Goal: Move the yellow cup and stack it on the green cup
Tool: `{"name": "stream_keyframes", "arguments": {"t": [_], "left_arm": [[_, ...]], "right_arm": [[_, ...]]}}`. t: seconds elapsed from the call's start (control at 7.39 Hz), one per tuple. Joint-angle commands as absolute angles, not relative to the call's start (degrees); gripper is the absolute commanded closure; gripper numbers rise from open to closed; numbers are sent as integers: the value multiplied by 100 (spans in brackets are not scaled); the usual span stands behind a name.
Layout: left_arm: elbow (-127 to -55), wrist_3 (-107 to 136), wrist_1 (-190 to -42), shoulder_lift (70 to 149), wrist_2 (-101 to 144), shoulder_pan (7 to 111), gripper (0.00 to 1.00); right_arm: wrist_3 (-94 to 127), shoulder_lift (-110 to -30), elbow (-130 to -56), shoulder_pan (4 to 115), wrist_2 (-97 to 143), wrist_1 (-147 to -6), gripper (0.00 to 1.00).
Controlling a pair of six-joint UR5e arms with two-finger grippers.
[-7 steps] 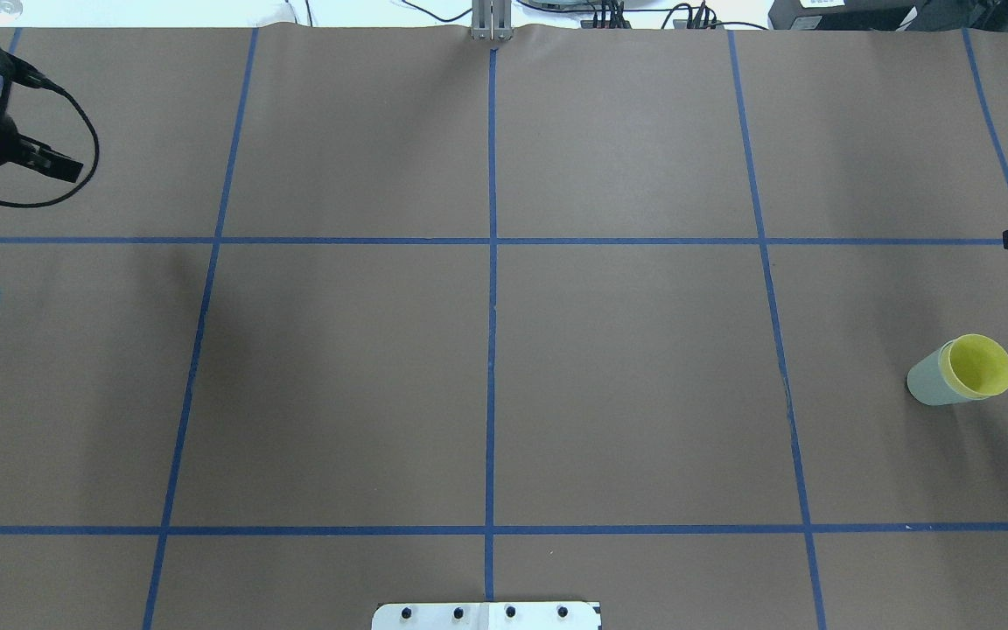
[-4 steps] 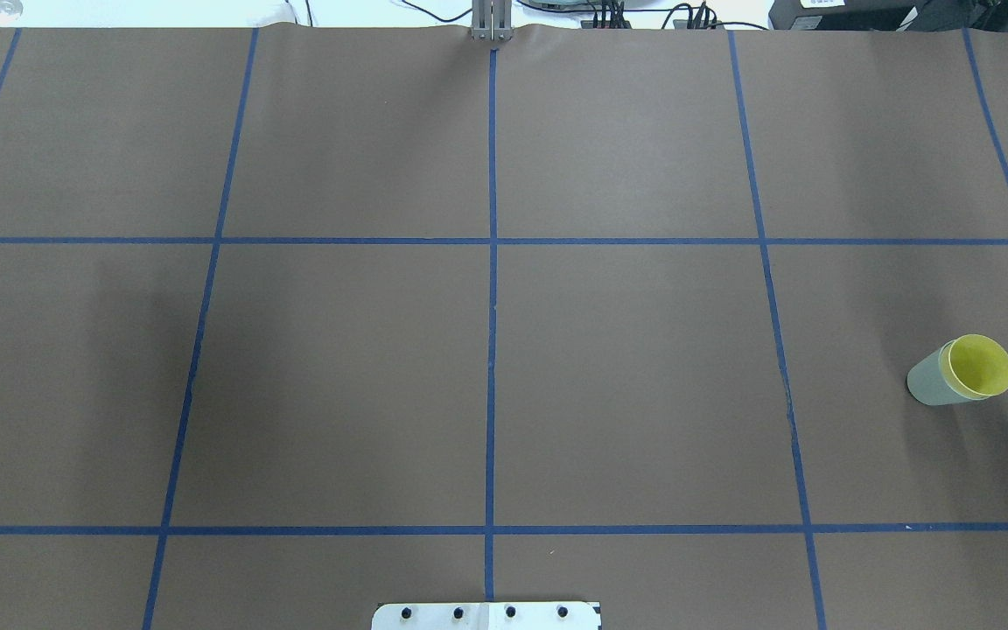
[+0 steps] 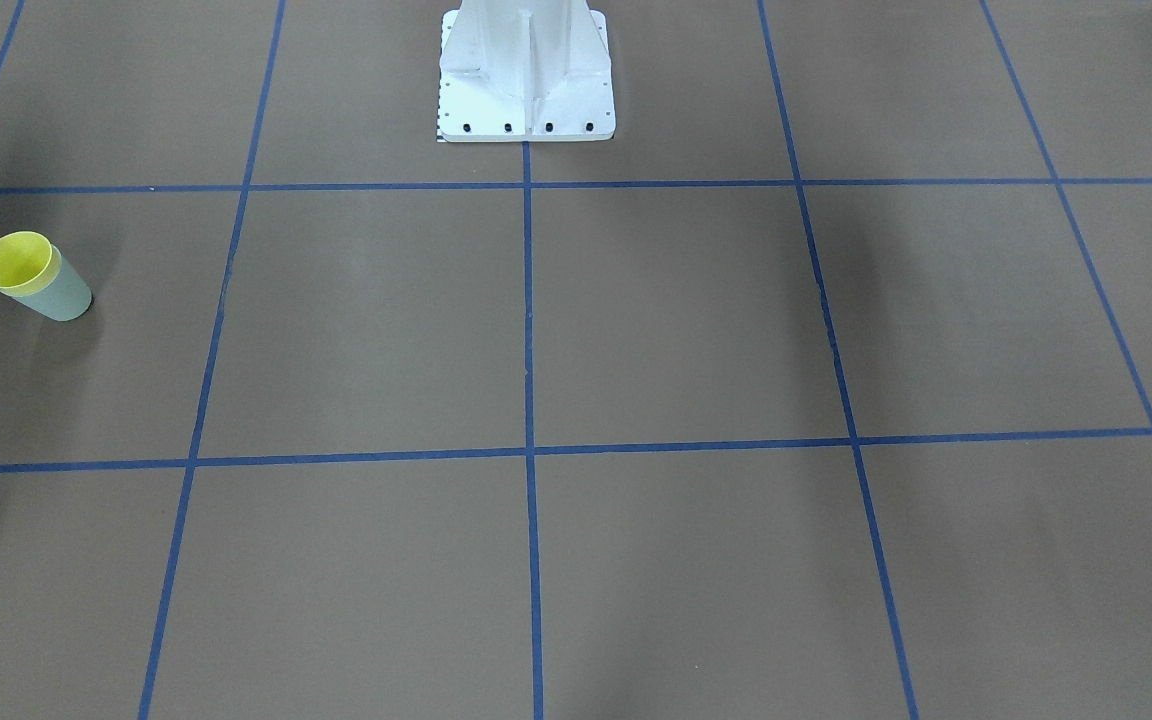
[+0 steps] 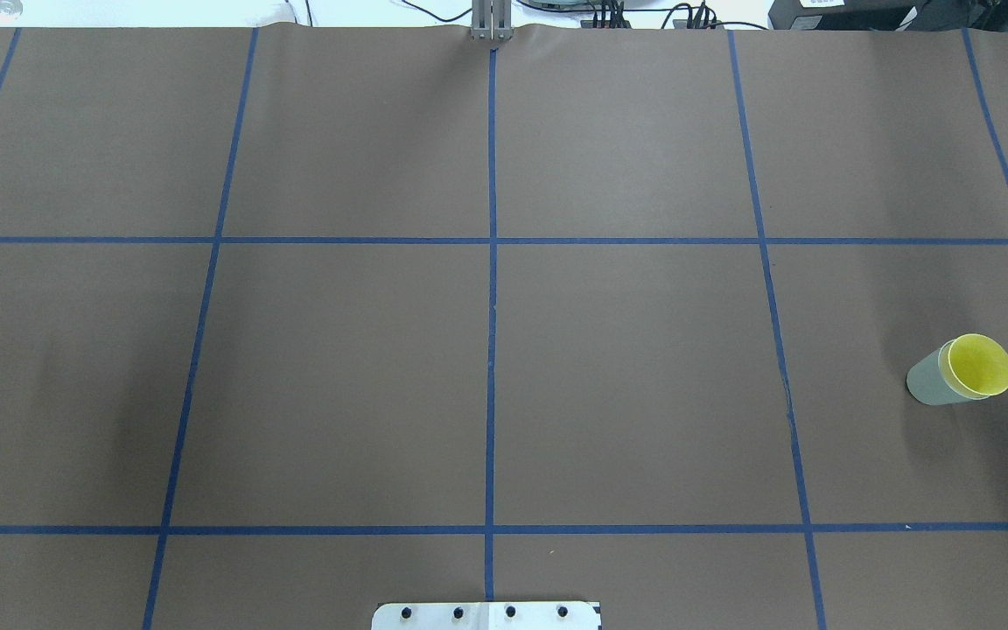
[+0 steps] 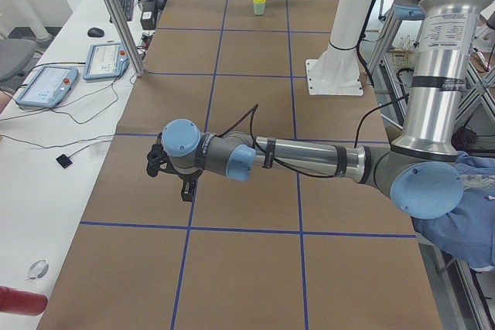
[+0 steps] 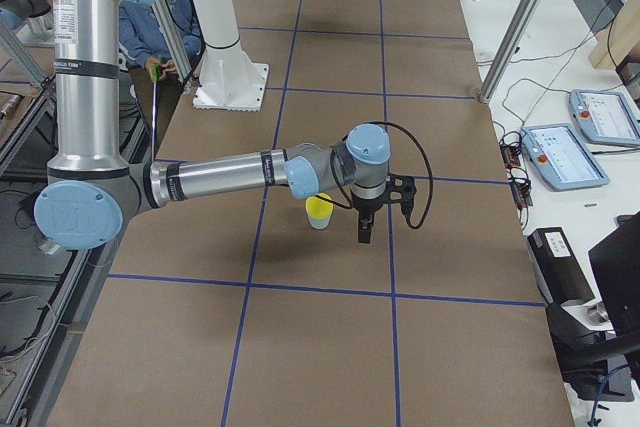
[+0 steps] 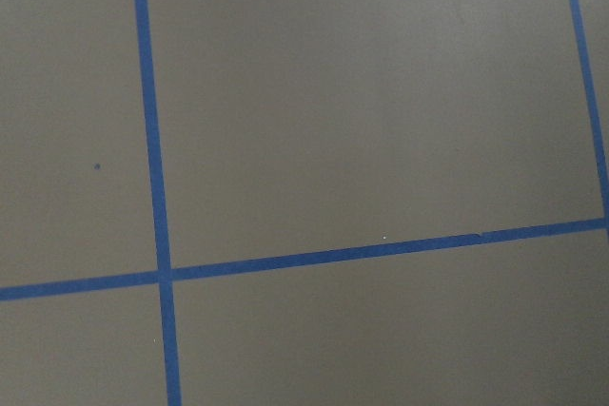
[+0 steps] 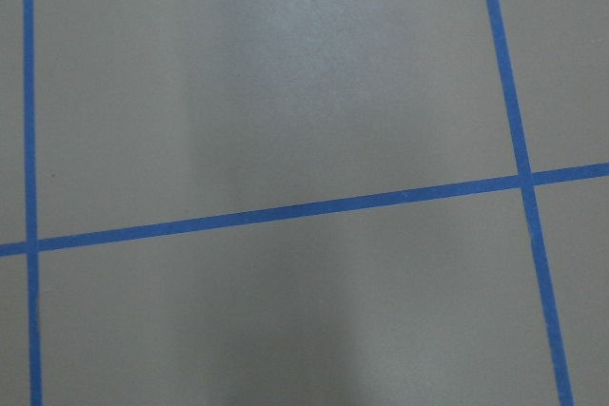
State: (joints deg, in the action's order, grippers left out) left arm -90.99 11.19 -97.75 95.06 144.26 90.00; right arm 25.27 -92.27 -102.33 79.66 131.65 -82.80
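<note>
The yellow cup sits nested inside the green cup, upright, at the table's right side. The pair also shows in the front-facing view, yellow cup in green cup, and far away in the exterior left view. My right gripper hangs above the table just beside the stacked yellow cup, apart from it. My left gripper hangs over the table's opposite end. Both grippers show only in side views, and both are open. The wrist views show only bare paper.
Brown paper with a blue tape grid covers the table. The white robot base stands at the near middle edge. Teach pendants and cables lie on a side bench beyond the far edge. A person in blue sits behind the robot.
Both arms have pulled outward and left the overhead view, the left one past the left edge and the right one past the right edge. The nested cups have not moved.
</note>
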Motion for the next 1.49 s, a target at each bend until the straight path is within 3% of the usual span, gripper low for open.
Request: {"name": "stream_keyframes", "arguments": {"t": [0.0, 0.14, 0.68, 1.35], "left_arm": [[-9420, 1134, -9327, 9440, 13618, 9343, 0], [-9822, 1038, -8977, 9222, 13579, 9299, 0], [-9992, 862, -9078, 8659, 12928, 8701, 0], [-10099, 853, -9228, 8710, 13658, 8692, 0]], "right_arm": [[2207, -9106, -10222, 8060, 13184, -8631, 0], [2076, -9071, -10213, 8033, 13157, -8631, 0], [2092, -9341, -10467, 8042, 13157, -8534, 0], [1978, -9624, -10363, 8033, 13306, -8525, 0]]}}
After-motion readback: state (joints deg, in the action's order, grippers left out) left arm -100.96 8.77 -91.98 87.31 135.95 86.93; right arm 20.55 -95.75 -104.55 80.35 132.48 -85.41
